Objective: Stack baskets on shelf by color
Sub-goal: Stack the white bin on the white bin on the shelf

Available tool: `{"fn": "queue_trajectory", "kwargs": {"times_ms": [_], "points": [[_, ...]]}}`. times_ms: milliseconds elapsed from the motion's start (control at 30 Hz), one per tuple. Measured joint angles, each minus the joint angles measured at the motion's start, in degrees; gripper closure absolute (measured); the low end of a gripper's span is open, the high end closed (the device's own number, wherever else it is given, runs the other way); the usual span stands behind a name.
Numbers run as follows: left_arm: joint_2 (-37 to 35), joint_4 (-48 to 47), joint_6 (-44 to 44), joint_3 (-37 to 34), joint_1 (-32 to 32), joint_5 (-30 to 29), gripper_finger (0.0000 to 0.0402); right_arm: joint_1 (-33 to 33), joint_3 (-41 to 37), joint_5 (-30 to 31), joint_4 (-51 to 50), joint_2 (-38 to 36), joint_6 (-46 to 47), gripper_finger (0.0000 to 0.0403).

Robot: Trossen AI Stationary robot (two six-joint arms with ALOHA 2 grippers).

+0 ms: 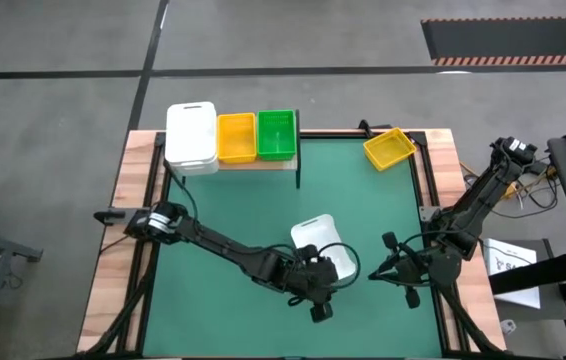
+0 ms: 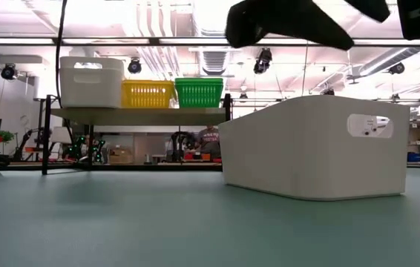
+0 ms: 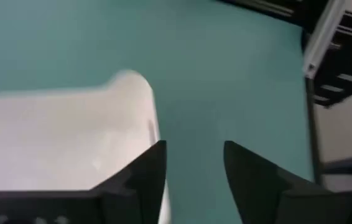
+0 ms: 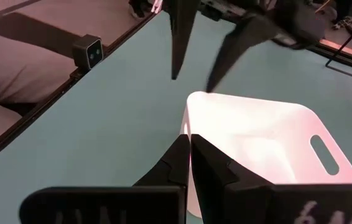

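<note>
A white basket (image 1: 321, 245) (image 2: 314, 148) rests on its base on the green mat, near its middle. My left gripper (image 3: 194, 149) (image 4: 193, 81) hangs open just above that basket's near corner, its fingers clear of the rim. My right gripper (image 4: 190, 149) (image 1: 373, 277) waits shut to the right of the basket, touching nothing. On the shelf (image 1: 233, 163) (image 2: 139, 115) at the far left stand a white basket (image 1: 191, 135), a yellow basket (image 1: 236, 137) and a green basket (image 1: 276, 135) side by side. Another yellow basket (image 1: 388, 148) lies on the mat at the far right.
The wooden table frame (image 1: 133, 250) borders the green mat (image 1: 223, 210), which has free room between the shelf and the white basket. Cables and papers (image 1: 518, 265) lie beyond the table's right edge. A small camera (image 4: 88, 51) sits at the mat's edge.
</note>
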Motion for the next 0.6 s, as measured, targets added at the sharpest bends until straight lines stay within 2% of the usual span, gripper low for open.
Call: {"fn": "queue_trajectory", "kwargs": {"times_ms": [133,200,600], "points": [[0.96,3.15,4.98,-0.09,0.12,-1.37,0.0233,0.00,0.00,0.01,-0.01,0.00,-0.01,0.0394],[2.39,6.23,5.09,-0.06,0.34,-1.39,0.0231,0.00,0.00,0.02,-0.01,0.00,-0.03,0.0394],[6.67,6.61,5.11,-0.15,0.64,-3.70,0.0231,0.00,0.00,0.04,0.02,0.00,-0.07,0.0394]]}}
